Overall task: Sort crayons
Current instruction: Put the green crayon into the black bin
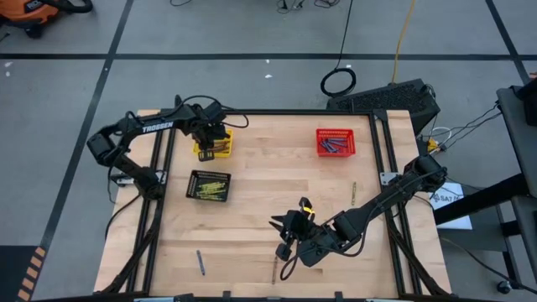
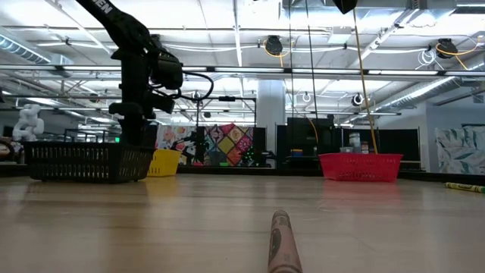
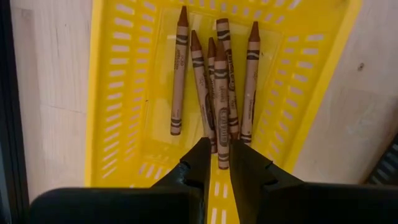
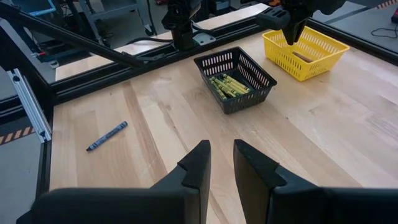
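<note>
My left gripper [image 3: 221, 146] points down into the yellow basket [image 3: 112, 93] at the table's far left. It is open a little. Several brown crayons [image 3: 202, 81] lie on the basket's floor, and the top one [image 3: 221, 93] reaches between the fingers. My right gripper [image 4: 222, 155] hangs open above the table's near middle [image 1: 287, 235], with nothing between its fingers. A black basket [image 4: 205, 62] holds yellow-green crayons [image 4: 229, 84]. A red basket [image 1: 322, 134] holds blue-grey ones [image 1: 336, 144]. My left gripper's fingers stand on either side of the near end [image 3: 222, 160] of the top brown crayon, coming from above. Whether they touch it I cannot tell. The crayon lies flat on the other brown crayons in the basket.
Loose crayons lie on the table: a blue-grey one [image 1: 200, 262] near the front left, a brown one [image 1: 273, 270] at the front middle and a yellow-green one [image 1: 353, 194] right of centre. Black frame rails [image 1: 159, 168] run along the table's sides.
</note>
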You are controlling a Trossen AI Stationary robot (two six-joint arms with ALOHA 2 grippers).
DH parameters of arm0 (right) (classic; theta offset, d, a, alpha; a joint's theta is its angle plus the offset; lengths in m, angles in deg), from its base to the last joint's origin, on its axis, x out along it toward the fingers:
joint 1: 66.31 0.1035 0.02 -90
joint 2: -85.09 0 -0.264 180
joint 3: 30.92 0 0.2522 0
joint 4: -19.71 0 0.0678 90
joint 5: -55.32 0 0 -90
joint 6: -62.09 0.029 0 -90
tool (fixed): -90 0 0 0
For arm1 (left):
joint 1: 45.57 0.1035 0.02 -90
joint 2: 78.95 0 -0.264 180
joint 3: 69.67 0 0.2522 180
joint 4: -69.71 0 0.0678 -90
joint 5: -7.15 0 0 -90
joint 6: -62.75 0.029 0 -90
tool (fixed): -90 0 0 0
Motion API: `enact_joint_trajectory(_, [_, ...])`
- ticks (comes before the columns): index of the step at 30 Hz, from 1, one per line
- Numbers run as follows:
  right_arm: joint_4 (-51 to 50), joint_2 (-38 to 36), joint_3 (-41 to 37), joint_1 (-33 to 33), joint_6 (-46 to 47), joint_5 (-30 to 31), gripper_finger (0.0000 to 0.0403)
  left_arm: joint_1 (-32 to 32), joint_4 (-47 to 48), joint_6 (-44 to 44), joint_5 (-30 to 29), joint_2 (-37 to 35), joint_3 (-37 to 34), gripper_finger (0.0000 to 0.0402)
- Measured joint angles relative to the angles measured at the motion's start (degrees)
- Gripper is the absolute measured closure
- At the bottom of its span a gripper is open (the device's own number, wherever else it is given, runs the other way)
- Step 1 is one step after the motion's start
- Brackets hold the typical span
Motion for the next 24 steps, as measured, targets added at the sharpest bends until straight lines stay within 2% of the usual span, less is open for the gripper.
enact_joint_trajectory(8, [0.0,0.0,0.0,0.0,-0.1,0.0,0.0345,-0.2,0.3,-1.6,0.7,0.0,0.0,0.035])
enact_joint_trajectory(15, [-1.7,0.0,0.0,0.0,0.6,0.0,0.0345,-3.3,0.5,-1.5,0.8,-1.4,0.1,0.035])
enact_joint_trajectory(24, [-10.7,0.0,0.0,0.0,13.8,0.0,0.0345,-9.6,0.6,-3.3,1.0,-5.9,4.0,0.0349])
